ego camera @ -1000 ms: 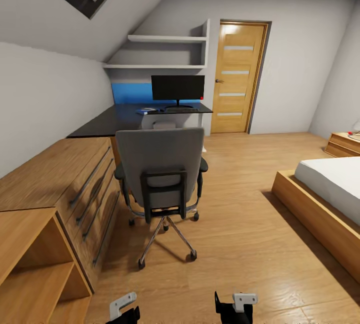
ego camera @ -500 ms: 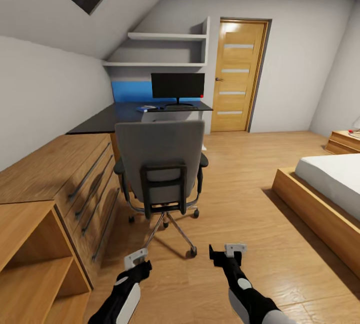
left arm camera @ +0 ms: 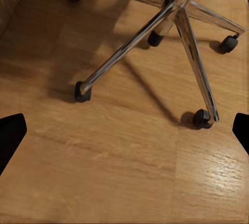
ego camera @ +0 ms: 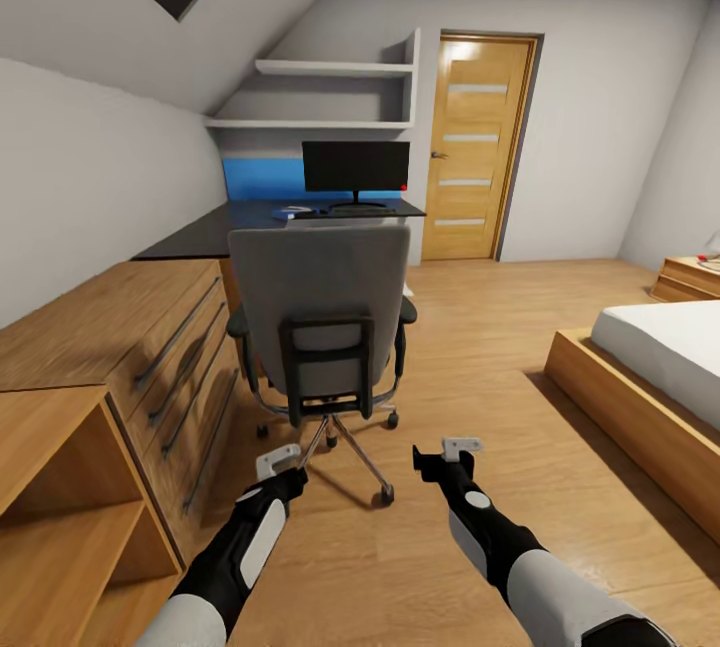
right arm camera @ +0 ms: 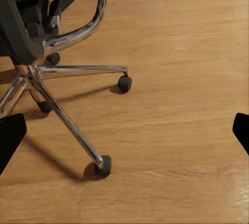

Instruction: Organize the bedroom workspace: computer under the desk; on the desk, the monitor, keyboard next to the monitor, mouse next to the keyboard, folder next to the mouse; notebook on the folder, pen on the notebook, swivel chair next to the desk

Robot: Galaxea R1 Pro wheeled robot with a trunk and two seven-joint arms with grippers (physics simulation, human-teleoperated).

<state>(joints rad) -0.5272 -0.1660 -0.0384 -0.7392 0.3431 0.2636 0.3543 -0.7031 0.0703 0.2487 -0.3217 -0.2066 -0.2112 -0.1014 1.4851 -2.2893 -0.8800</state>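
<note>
Both open grippers, left gripper (ego camera: 283,468) and right gripper (ego camera: 440,458), hover just behind swivel chair (ego camera: 320,317).

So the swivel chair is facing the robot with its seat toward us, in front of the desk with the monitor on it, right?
Not quite. The head view shows the swivel chair with its grey back toward the robot, seat facing away. It does stand in front of the desk, and the monitor is on the desk.
</note>
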